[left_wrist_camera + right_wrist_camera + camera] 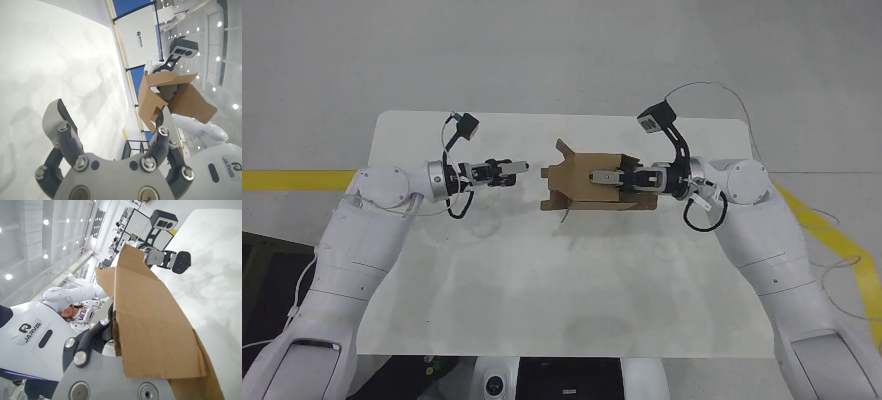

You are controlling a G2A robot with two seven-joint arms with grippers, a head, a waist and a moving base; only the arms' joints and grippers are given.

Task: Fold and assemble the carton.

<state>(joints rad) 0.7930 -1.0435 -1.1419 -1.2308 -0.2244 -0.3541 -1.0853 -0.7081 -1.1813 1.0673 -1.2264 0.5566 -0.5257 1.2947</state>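
Carton (577, 188) of brown corrugated board, clamped by the right gripper (604, 178). The jaws are closed on one wall, one finger inside the box and the other outside. In the right wrist view the gripped panel (147, 317) runs out from the jaws, with a folded corner close to the wrist and a notched flap at the far end. The box is only partly formed. Its end away from the right arm is open, and the flaps there splay outward, as the left wrist view shows (147, 98). Seen from above, it lies over the far middle of the table (542, 290), a little toward the right arm's side. It is held up clear of the tabletop.

The left gripper (111, 115) faces that open end with its fingers (62, 115) spread apart and nothing between them. It is near the flaps but clear of them (520, 171), and from the right wrist it appears beyond the notched flap (179, 262). The white tabletop (56, 56) shows around both arms.
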